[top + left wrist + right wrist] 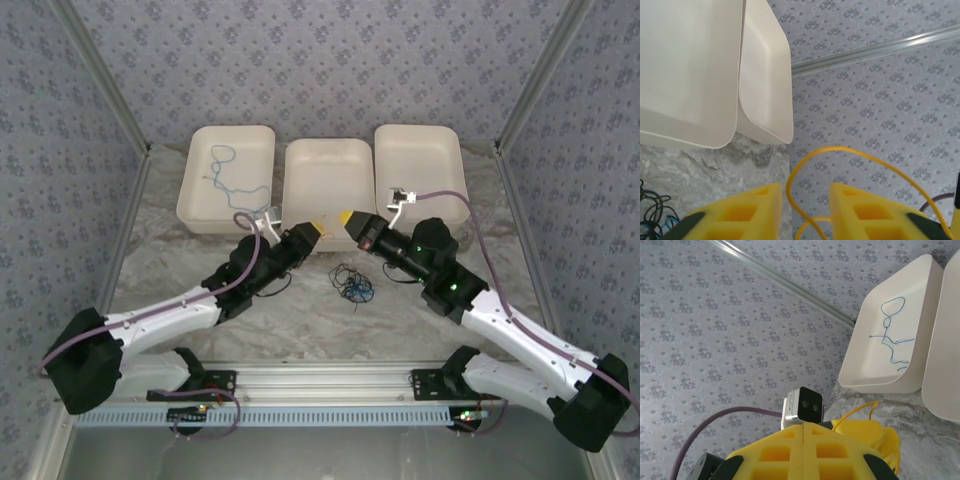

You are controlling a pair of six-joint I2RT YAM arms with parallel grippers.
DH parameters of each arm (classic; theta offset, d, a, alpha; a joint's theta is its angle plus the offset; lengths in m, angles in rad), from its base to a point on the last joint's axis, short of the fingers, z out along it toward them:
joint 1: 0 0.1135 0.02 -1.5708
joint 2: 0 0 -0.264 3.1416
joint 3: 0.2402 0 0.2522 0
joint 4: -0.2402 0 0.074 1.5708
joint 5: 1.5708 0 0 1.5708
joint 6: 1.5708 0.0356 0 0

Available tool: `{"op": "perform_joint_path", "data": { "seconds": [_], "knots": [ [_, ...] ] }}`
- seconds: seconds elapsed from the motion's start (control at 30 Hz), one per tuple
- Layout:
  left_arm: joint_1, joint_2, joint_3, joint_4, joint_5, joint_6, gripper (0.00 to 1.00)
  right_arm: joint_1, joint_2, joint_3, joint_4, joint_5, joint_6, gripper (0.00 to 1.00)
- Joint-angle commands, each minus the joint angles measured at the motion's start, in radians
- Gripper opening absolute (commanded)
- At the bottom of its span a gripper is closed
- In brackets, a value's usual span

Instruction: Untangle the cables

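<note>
My left hand (805,200) sits open around the yellow cable (840,148), right hand (804,432) closed beside it mid-frame, probably to draw that cable clear of the tangle (352,283) below.

We see smooth, matt white trays (325,190), a marbled, wrinkled table covering (300,315), a glossy yellow cable (850,152) and matt yellow plastic fingers (740,212).
</note>
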Motion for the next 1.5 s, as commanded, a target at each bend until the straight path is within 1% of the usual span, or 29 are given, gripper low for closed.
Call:
{"op": "perform_joint_path", "data": {
  "seconds": [0.0, 0.13, 0.17, 0.27, 0.4, 0.63, 0.83, 0.97, 1.1, 1.17, 1.2, 1.27, 1.3, 1.33, 1.37, 1.43, 1.47],
  "knots": [
    [0.006, 0.019, 0.032, 0.081, 0.028, 0.027, 0.21, -0.010, -0.020, -0.006, 0.048, 0.001, 0.059, 0.00],
    [0.005, -0.004, 0.021, 0.078, 0.011, 0.035, 0.02, -0.027, -0.033, -0.013, 0.035, -0.009, 0.067, 0.00],
    [0.004, -0.018, 0.020, 0.060, 0.004, 0.045, 0.00, -0.033, -0.042, -0.017, 0.028, -0.010, 0.069, 0.00],
    [0.005, -0.077, 0.016, -0.012, -0.016, 0.086, 0.00, -0.067, -0.084, -0.022, -0.009, -0.017, 0.064, 0.00],
    [0.006, -0.175, 0.022, -0.153, -0.036, 0.164, 0.00, -0.151, -0.150, -0.018, -0.087, -0.052, 0.053, 0.00],
    [0.013, -0.265, 0.103, -0.434, 0.034, 0.355, 0.00, -0.307, -0.220, 0.008, -0.203, -0.150, 0.019, 0.00],
    [0.014, -0.342, 0.129, -0.583, 0.030, 0.478, 0.00, -0.390, -0.246, 0.045, -0.310, -0.186, -0.047, 0.00],
    [0.014, -0.320, 0.190, -0.669, 0.069, 0.559, 0.00, -0.426, -0.218, 0.071, -0.340, -0.220, -0.082, 0.00],
    [0.014, -0.240, 0.241, -0.678, 0.182, 0.579, 0.00, -0.433, -0.102, 0.167, -0.422, -0.320, -0.161, 0.00],
    [0.014, -0.216, 0.261, -0.686, 0.195, 0.578, 0.00, -0.434, -0.067, 0.205, -0.486, -0.323, -0.204, 0.00],
    [0.015, -0.211, 0.270, -0.696, 0.186, 0.576, 0.00, -0.429, -0.063, 0.221, -0.511, -0.315, -0.239, 0.08],
    [0.018, -0.201, 0.301, -0.729, 0.183, 0.595, 0.00, -0.395, -0.078, 0.239, -0.536, -0.289, -0.315, 0.34],
    [0.017, -0.192, 0.325, -0.755, 0.189, 0.614, 0.00, -0.363, -0.089, 0.242, -0.546, -0.279, -0.370, 0.45],
    [0.017, -0.185, 0.344, -0.775, 0.200, 0.630, 0.00, -0.328, -0.094, 0.241, -0.543, -0.285, -0.423, 0.50],
    [0.018, -0.171, 0.369, -0.807, 0.213, 0.654, 0.00, -0.291, -0.093, 0.236, -0.535, -0.309, -0.493, 0.53],
    [0.021, -0.145, 0.412, -0.864, 0.243, 0.698, 0.00, -0.215, -0.071, 0.226, -0.535, -0.358, -0.603, 0.55],
    [0.023, -0.130, 0.430, -0.883, 0.282, 0.721, 0.00, -0.173, -0.054, 0.227, -0.548, -0.369, -0.652, 0.55]
  ]
}}
